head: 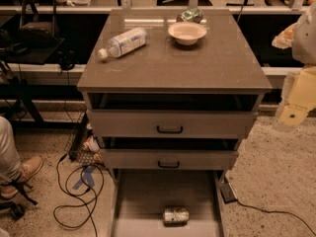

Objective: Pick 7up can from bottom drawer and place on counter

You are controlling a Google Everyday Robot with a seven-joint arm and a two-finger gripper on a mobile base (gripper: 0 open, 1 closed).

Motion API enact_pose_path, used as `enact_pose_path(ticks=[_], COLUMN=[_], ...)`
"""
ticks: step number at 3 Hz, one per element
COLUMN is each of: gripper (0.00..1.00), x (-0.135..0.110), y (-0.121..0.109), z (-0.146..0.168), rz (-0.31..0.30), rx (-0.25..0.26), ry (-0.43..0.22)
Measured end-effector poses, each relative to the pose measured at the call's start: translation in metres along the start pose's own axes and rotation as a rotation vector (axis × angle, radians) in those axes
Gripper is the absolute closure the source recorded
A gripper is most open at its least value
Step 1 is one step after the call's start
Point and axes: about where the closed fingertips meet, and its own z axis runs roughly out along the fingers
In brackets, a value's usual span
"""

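Note:
The 7up can lies on its side on the grey floor of the open bottom drawer, near its front end. The counter is the brown-grey top slab of the cabinet. My pale open gripper shows at the right edge, level with the counter's front edge and far above the can. The gripper itself is in view.
On the counter lie a clear water bottle, a pale bowl and a shiny green bag. Two upper drawers with black handles stand partly pulled out. Cables and a person's shoe are on the floor at left.

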Motion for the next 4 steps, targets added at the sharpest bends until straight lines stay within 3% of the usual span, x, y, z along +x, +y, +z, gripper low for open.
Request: enact_pose_path(ticks=[2, 3, 4], gripper=[0.0, 0.0, 0.0], x=[0.001, 0.004, -0.002], y=[-0.002, 0.01, 0.043], z=[-0.003, 0.041, 0.111], rz=[0.018, 0.022, -0.006], rx=[0.024, -0.044, -0.15], ry=[0.004, -0.046, -0.106])
